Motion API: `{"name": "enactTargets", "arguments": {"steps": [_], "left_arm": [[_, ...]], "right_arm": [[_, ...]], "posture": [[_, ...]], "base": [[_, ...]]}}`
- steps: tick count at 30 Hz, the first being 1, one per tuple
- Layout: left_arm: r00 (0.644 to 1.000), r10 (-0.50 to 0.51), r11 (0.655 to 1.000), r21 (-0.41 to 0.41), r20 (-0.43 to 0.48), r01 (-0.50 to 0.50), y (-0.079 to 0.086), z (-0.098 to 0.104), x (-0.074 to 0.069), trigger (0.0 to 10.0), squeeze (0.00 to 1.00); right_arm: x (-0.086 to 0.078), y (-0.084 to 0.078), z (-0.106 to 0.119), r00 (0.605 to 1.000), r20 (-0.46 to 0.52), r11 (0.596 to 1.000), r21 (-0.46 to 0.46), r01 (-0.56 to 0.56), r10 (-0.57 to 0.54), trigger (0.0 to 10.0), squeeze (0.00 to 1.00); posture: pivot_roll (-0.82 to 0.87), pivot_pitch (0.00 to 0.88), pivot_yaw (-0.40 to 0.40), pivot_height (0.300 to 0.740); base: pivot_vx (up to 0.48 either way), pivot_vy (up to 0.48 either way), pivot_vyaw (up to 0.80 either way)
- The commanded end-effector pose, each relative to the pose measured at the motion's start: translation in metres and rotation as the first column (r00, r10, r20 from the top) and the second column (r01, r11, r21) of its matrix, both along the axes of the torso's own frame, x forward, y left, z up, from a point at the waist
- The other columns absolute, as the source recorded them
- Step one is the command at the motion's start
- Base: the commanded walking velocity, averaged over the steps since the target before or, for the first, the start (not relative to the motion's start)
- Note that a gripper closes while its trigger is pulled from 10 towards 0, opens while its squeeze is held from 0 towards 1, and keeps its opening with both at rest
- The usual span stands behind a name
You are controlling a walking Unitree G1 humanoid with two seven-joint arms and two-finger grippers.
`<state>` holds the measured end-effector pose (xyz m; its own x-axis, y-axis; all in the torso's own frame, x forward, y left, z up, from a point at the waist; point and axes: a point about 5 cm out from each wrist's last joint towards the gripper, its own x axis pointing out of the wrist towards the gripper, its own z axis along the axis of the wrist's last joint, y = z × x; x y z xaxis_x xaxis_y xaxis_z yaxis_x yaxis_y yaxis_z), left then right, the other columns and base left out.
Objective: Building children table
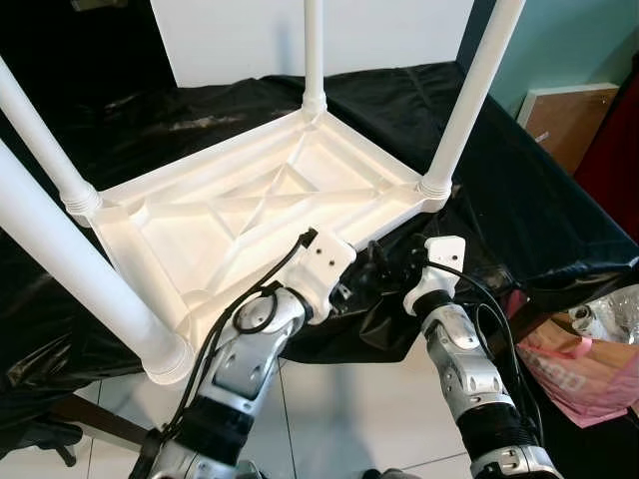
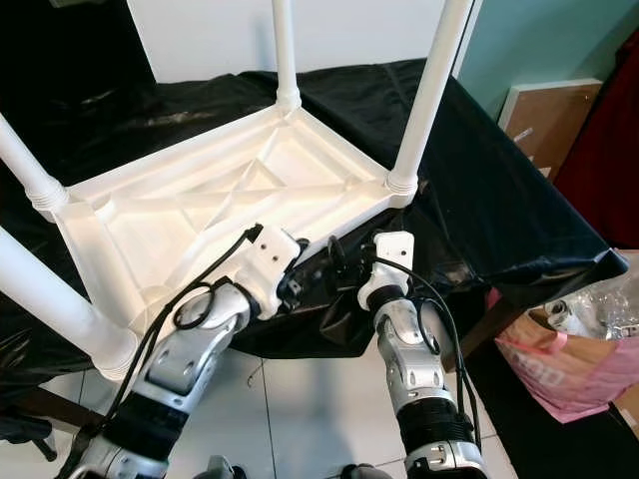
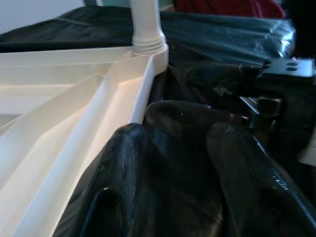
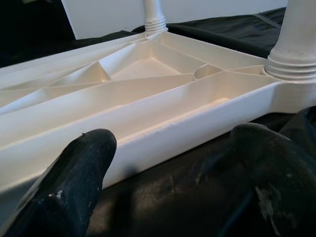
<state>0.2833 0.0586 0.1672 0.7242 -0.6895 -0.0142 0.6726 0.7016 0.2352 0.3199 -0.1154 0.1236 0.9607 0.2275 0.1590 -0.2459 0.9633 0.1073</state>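
Note:
The white plastic children's table lies upside down on a black cloth. Its legs stand upward: a back leg, a right leg and two left legs. Both arms reach to the table's near edge by the right corner. My left gripper is open just off the white rim, with only black cloth between its fingers. My right gripper is open and wide, and faces the rim with both fingertips short of it.
The clothed surface ends close to my arms, with white tile floor below. A pink bag and a clear bag lie at the right. A white board stands behind, and a brown panel leans on the teal wall.

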Motion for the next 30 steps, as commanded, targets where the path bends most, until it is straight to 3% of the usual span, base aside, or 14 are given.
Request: {"name": "enactTargets", "arguments": {"steps": [1, 3, 6, 8, 9, 11, 14, 15, 17, 22, 24, 29, 30], "left_arm": [[1.0, -0.002, 1.0, -0.009, -0.007, 0.002, 0.006, 0.003, -0.007, 10.0, 0.0], [1.0, 0.003, 1.0, -0.012, 0.001, -0.003, 0.009, 0.004, -0.01, 10.0, 0.0], [0.993, 0.111, 0.993, -0.041, -0.048, -0.113, 0.025, 0.002, -0.02, 10.0, 0.0], [0.99, 0.096, 0.995, 0.007, -0.102, -0.095, 0.028, -0.007, -0.033, 10.0, 0.0], [0.99, 0.096, 0.995, 0.007, -0.102, -0.095, 0.028, -0.007, -0.033, 10.0, 0.0], [0.981, 0.093, 0.992, 0.103, -0.171, -0.076, 0.034, -0.025, -0.047, 10.0, 0.0], [0.98, 0.094, 0.985, 0.162, -0.177, -0.065, 0.038, -0.032, -0.049, 10.0, 0.0], [0.979, 0.122, 0.971, 0.223, -0.162, -0.084, 0.044, -0.037, -0.046, 10.0, 0.0], [0.978, 0.143, 0.96, 0.263, -0.152, -0.1, 0.049, -0.04, -0.045, 10.0, 0.0], [0.975, 0.174, 0.945, 0.302, -0.136, -0.126, 0.061, -0.041, -0.036, 10.0, 0.0], [0.963, 0.254, 0.904, 0.376, -0.089, -0.204, 0.078, -0.043, -0.021, 10.0, 0.0], [0.944, 0.325, 0.88, 0.384, -0.055, -0.28, 0.091, -0.039, -0.009, 10.0, 0.0], [0.932, 0.361, 0.855, 0.405, -0.018, -0.323, 0.099, -0.036, 0.0, 10.0, 0.0]], "right_arm": [[0.001, 0.004, -0.002, 1.0, -0.015, 1.0, -0.001, -0.006, 0.006, 10.0, 0.0], [0.002, 0.005, -0.002, 1.0, -0.016, 1.0, -0.001, -0.007, 0.007, 10.0, 0.0], [0.007, 0.017, -0.001, 0.997, -0.026, 0.997, -0.032, -0.075, 0.074, 10.0, 0.0], [0.012, 0.023, 0.002, 0.993, -0.031, 0.992, -0.054, -0.116, 0.115, 10.0, 0.0], [0.012, 0.023, 0.002, 0.993, -0.031, 0.992, -0.054, -0.116, 0.115, 10.0, 0.0], [0.019, 0.027, 0.009, 0.99, -0.021, 0.989, -0.056, -0.137, 0.136, 10.0, 0.0], [0.021, 0.028, 0.011, 0.989, -0.015, 0.988, -0.059, -0.146, 0.146, 10.0, 0.0], [0.022, 0.029, 0.012, 0.989, -0.012, 0.987, -0.06, -0.151, 0.151, 10.0, 0.0], [0.023, 0.029, 0.012, 0.988, -0.011, 0.986, -0.06, -0.154, 0.153, 10.0, 0.0], [0.024, 0.03, 0.013, 0.988, -0.01, 0.986, -0.047, -0.157, 0.157, 10.0, 0.0], [0.024, 0.033, 0.013, 0.987, -0.009, 0.986, -0.041, -0.162, 0.162, 10.0, 0.0], [0.024, 0.035, 0.013, 0.986, -0.006, 0.985, -0.033, -0.167, 0.167, 10.0, 0.0], [0.024, 0.036, 0.013, 0.986, -0.007, 0.986, -0.031, -0.167, 0.167, 10.0, 0.0]], "posture": [[0.04, 0.115, -0.034, 0.74], [0.04, 0.115, -0.034, 0.74], [0.07, 0.116, -0.049, 0.74], [0.09, 0.112, -0.058, 0.74], [0.09, 0.112, -0.058, 0.74], [0.11, 0.103, -0.078, 0.74], [0.11, 0.099, -0.08, 0.74], [0.12, 0.099, -0.084, 0.74], [0.12, 0.099, -0.084, 0.74], [0.13, 0.093, -0.087, 0.74], [0.13, 0.08, -0.087, 0.74], [0.12, 0.073, -0.087, 0.74], [0.11, 0.065, -0.089, 0.74]], "base": [[0.0, 0.0, 0.0], [0.0, 0.0, 0.0], [0.0, 0.0, 0.0], [0.0, 0.0, 0.0], [0.0, 0.0, 0.0], [0.0, 0.0, 0.0], [0.0, 0.0, 0.0], [0.0, 0.0, 0.0], [0.0, 0.0, 0.0], [0.0, 0.0, 0.0], [0.0, 0.0, 0.0], [0.0, 0.0, 0.0], [0.0, 0.0, 0.0]]}}
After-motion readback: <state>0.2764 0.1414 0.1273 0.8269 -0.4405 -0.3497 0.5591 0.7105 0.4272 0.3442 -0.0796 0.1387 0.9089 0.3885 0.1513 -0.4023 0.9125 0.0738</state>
